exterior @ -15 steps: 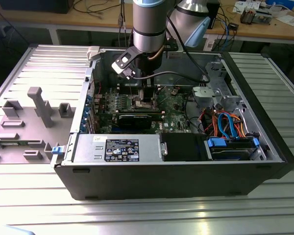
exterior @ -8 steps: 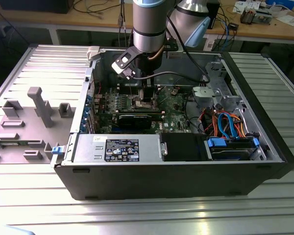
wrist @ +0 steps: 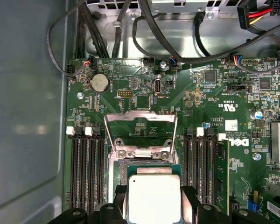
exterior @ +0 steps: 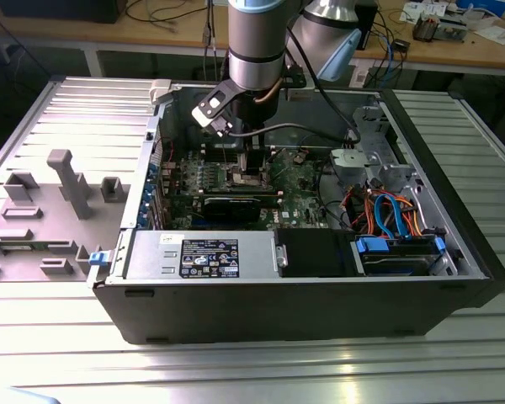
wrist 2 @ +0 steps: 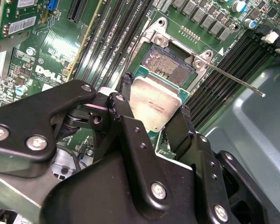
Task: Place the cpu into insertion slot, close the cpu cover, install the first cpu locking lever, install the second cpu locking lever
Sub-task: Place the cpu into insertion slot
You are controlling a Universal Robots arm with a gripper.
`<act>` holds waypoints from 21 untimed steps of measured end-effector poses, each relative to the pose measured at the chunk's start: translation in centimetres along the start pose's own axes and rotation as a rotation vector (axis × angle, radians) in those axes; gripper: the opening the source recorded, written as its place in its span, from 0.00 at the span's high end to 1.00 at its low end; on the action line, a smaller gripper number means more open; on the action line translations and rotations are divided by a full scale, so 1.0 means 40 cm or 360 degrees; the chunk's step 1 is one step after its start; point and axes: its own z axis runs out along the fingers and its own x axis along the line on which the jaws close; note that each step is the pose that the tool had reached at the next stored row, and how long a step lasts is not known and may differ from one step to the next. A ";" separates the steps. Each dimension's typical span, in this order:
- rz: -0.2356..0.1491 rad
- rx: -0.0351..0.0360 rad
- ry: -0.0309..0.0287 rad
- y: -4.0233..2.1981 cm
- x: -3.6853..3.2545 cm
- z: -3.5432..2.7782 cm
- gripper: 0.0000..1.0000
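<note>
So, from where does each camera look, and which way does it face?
Exterior view: off the arm, above the open computer case, looking down into it; shows the arm and the gripper over the green board.
First wrist view: on the wrist, facing straight down at the green board and the raised cpu cover; fingertips show.
Second wrist view: on the wrist, looking slantwise along the black fingers at the open socket.
Both wrist views share the cpu, gripped between the fingers.
</note>
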 end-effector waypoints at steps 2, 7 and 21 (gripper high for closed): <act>0.0000 0.0000 0.00024 0.000 0.000 0.000 0.45; 0.0000 0.0000 0.00074 0.000 0.000 0.000 0.45; 0.0001 0.0000 0.00072 -0.016 0.012 0.053 0.45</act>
